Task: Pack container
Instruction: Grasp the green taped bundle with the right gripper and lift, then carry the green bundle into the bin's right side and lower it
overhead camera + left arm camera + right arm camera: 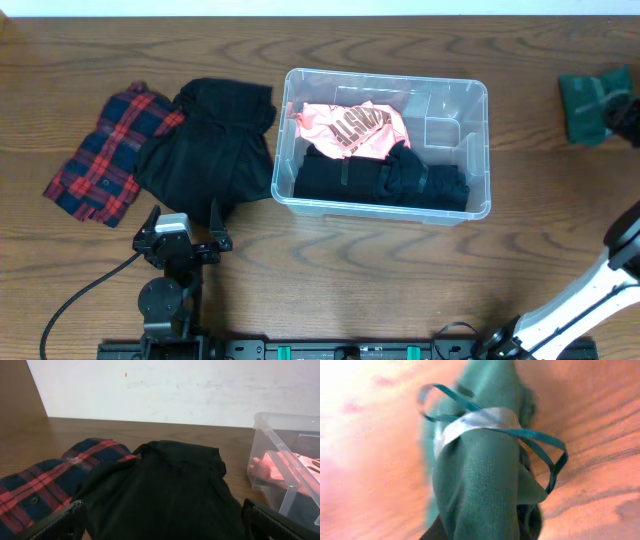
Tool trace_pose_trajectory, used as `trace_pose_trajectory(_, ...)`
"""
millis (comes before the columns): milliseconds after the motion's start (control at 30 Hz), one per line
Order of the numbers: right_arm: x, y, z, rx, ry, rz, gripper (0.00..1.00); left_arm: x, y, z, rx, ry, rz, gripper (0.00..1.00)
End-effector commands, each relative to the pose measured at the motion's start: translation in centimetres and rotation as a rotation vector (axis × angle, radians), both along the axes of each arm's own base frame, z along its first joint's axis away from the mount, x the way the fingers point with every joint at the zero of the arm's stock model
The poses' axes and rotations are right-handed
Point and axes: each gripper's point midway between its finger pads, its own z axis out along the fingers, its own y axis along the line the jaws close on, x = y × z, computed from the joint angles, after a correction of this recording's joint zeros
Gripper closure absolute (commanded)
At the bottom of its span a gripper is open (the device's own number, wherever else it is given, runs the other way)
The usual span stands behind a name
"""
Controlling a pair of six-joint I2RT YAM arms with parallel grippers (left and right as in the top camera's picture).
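We see pink top (355, 130), black clothes (380, 182) in the container (476, 100); plaid shirt (105, 150), black jumper (210, 140), green cloth (583, 100) not yet; left hand (185, 222) is apart, right hand (614, 113) is closed on the green cloth.

Clear upright container (487, 150), partly filled, mid-table

Wood table (400, 280), seen from overhead. Red/navy plaid shirt (105, 155) at 9 o'clock, lying flat. Black garment (210, 150) at its 3 o'clock, overlapping the shirt's edge, crumpled. Center: pink top (355, 130) w/ dark print, resting on folded black clothes (380, 180) that spread toward 5 o'clock. Green cloth (585, 95) at 2 o'clock near the table edge, bunched; close up it has a thin teal loop (540, 440) & a silvery patch (475, 420), maybe a label, too blurred to tell. Black cable (85, 290) curls at 7 o'clock. White wall (175, 385) behind, 12 o'clock.
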Motion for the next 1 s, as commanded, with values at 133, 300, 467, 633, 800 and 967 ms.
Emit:
trace_pose_trajectory(133,-0.7,8.8,16.9,0.034,-0.26,0.181,0.99,0.0,0.2,-1.8,-0.005,0.043,0.01,0.02)
trace_pose_trajectory(300,-2.6,15.9,22.0,0.054,-0.29,0.29,0.99,0.0,0.2,-1.8,-0.005,0.044,0.01,0.02)
trace_pose_trajectory(467,-3.9,23.6,24.2,0.088,-0.258,0.383,0.99,0.0,0.2,-1.8,-0.005,0.044,0.01,0.02)
trace_pose_trajectory(633,-3.9,28.9,22.1,0.101,-0.116,0.33,0.99,0.0,0.2,-1.8,-0.005,0.044,0.01,0.02)
trace_pose_trajectory(800,-3.7,34.3,19.8,0.106,-0.03,0.299,0.99,0.0,0.2,-1.8,-0.005,0.043,0.01,0.02)
trace_pose_trajectory(967,-3.8,38.3,17.8,0.138,0.009,0.242,0.99,0.0,0.2,-1.8,-0.005,0.043,0.01,0.02)
